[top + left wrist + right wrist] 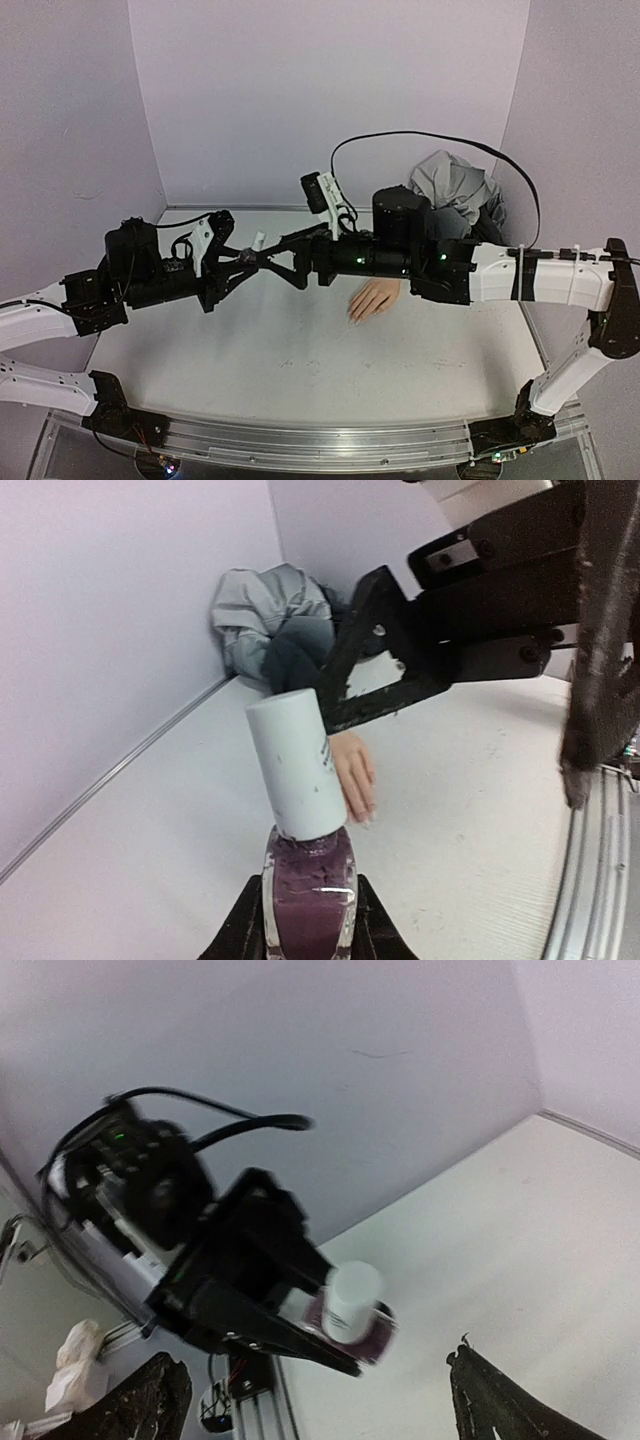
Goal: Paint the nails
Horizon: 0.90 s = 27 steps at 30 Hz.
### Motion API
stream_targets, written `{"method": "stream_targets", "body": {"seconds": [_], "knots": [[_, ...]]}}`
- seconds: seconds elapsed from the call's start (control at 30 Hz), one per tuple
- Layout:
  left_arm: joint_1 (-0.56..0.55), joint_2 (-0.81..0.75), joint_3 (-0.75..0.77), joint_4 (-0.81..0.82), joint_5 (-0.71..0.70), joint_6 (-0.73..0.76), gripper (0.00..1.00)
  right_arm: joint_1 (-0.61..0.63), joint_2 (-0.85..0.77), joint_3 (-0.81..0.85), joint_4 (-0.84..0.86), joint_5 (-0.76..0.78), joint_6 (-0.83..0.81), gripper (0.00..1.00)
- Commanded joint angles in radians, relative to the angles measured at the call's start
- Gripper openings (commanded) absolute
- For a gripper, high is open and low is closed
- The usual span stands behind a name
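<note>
Left wrist camera first: the mannequin hand (352, 770) lies palm down on the table (470, 810), peach, smooth and lifelike, fingers toward the camera. The nails (366, 818) are tiny ovals at the fingertips, and honestly I can't read their colour from here. Top external view puts that hand just right of the table's middle, below the right arm, with its wrist end hidden under the arm's black housing.

Front and centre, my left pincer (308, 905) is clamped on a small glass bottle (308, 920) of dark purple polish, black fingers pressing both sides. Its cap (295, 765) is a plain white cylinder, matte, seated on the bottle and leaning a little to the left in this view. The bottle's base is cut off by the frame's lower edge.

Right pincer (318, 1355) stands spread wide, nothing between its fingers. The right wrist camera shows both rough black fingertips at the bottom corners, with the cap and bottle ahead of them, blurred. From the left wrist, one right finger passes behind the cap; I cannot tell whether it touches.

Crumpled grey cloth (455, 185) sits heaped in the far right corner, soft folds against the lilac wall (300, 90). The table surface is white with a fine grain.
</note>
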Motion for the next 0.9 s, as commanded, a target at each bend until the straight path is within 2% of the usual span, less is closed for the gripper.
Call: {"method": "stream_targets", "body": {"seconds": [0.0, 0.03, 0.13, 0.2, 0.47, 0.57, 0.6, 0.63, 0.73, 0.87], "knots": [[0.004, -0.009, 0.061, 0.040, -0.220, 0.039, 0.00, -0.003, -0.004, 0.096, -0.066, 0.272, 0.205, 0.93], [0.004, -0.011, 0.061, 0.039, -0.223, 0.041, 0.00, -0.003, 0.013, 0.116, -0.056, 0.256, 0.228, 0.92], [0.004, -0.010, 0.059, 0.037, -0.233, 0.041, 0.00, -0.001, 0.068, 0.189, -0.051, 0.227, 0.264, 0.76], [0.005, -0.008, 0.060, 0.036, -0.242, 0.043, 0.00, -0.002, 0.096, 0.216, -0.035, 0.223, 0.285, 0.69], [0.004, -0.006, 0.062, 0.029, -0.248, 0.047, 0.00, 0.000, 0.187, 0.311, -0.017, 0.174, 0.291, 0.57], [0.004, -0.005, 0.062, 0.027, -0.241, 0.051, 0.00, 0.000, 0.176, 0.310, -0.030, 0.172, 0.272, 0.59], [0.004, -0.005, 0.063, 0.026, -0.235, 0.052, 0.00, -0.002, 0.169, 0.309, -0.048, 0.168, 0.261, 0.63], [0.004, -0.005, 0.064, 0.024, -0.229, 0.059, 0.00, -0.005, 0.163, 0.318, -0.086, 0.157, 0.248, 0.69], [0.004, -0.008, 0.064, 0.015, -0.204, 0.083, 0.00, -0.027, 0.154, 0.374, -0.280, 0.102, 0.193, 0.79], [0.004, 0.003, 0.076, -0.012, -0.140, 0.125, 0.00, -0.050, 0.145, 0.409, -0.404, 0.023, 0.144, 0.84]]}}
